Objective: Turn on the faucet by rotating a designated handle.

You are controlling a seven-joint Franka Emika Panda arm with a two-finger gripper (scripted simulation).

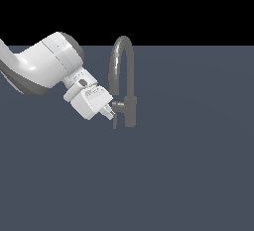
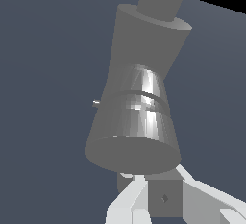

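Note:
The grey faucet (image 1: pixel 130 110) stands mid-scene, its arched spout (image 1: pixel 121 51) rising from a short upright post. The handle (image 1: pixel 119 106) is a stubby cylinder jutting from the post toward the exterior view's left. My gripper (image 1: pixel 111 114) is at the handle's free end, just beside and slightly below it. In the wrist view the handle (image 2: pixel 139 117) fills the middle, its round end face toward the camera, and the post (image 2: pixel 144 35) sits behind it. The gripper (image 2: pixel 163 196) sits right under that end face. Its fingers are together with no gap showing and nothing between them.
The white arm (image 1: pixel 44 66) reaches in from the exterior view's left. A flat dark blue-grey floor (image 1: pixel 188 175) surrounds the faucet, and no other objects show.

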